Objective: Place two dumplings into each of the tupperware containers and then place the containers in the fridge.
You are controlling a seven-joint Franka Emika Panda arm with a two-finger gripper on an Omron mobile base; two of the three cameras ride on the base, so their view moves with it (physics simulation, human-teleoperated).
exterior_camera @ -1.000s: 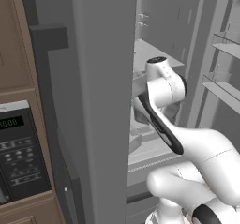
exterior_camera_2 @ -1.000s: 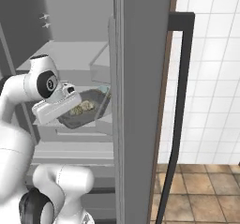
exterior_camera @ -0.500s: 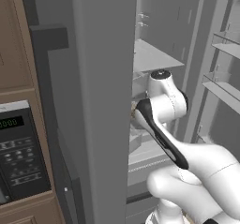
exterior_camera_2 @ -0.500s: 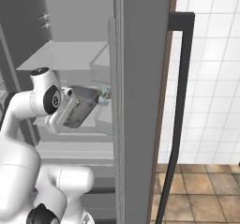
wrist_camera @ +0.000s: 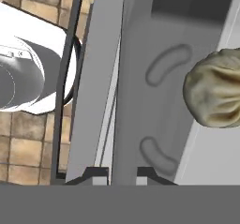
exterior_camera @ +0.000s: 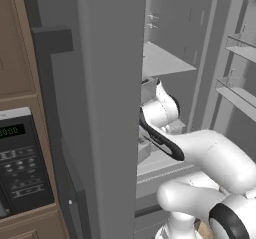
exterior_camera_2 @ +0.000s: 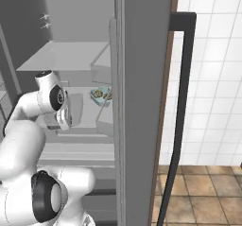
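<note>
We find the arm reaching into the open fridge (exterior_camera_2: 142,78), its hand low beside a pale inner shelf (exterior_camera_2: 71,62). In the hand view the tool (wrist_camera: 123,174) shows its two dark tips close together, shut narrow on the rim of the dark grey tupperware container (wrist_camera: 154,78), whose grey floor carries moulded oval ribs. One dumpling (wrist_camera: 215,94) lies in that container, toward its far side; we cannot tell from here whether a second lies with it. In the right base view the light blue tupperware container (exterior_camera_2: 101,97) already sits on a lower fridge shelf with tan dumplings (exterior_camera_2: 98,94) inside, toward the back of the shelf and beside the door. We judge the step in hand to be setting the grey container onto a shelf. To do it well, the container should be kept level so the dumplings do not slide, brought fully over the shelf's edge, lowered until it rests flat, and only then released. The hand should withdraw straight, clear of the blue container.
</note>
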